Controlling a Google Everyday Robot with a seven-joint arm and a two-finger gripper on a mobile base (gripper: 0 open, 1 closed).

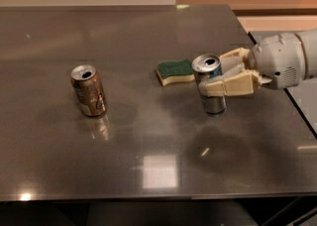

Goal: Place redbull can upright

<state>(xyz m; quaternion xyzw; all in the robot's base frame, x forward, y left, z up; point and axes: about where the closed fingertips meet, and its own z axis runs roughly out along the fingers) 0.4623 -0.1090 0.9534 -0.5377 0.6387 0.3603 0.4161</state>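
The redbull can (210, 87), slim, blue and silver with its opened top facing up, is held nearly upright above the steel table (148, 136), right of centre. My gripper (218, 76) reaches in from the right, and its cream fingers (230, 87) are closed around the can's upper half. The can's base is still a little above the table surface. My white arm housing (282, 61) is at the right edge.
A brown-gold can (89, 91) stands upright at the left of the table. A green and yellow sponge (175, 72) lies just left of and behind the redbull can. The table's right edge runs close behind the gripper.
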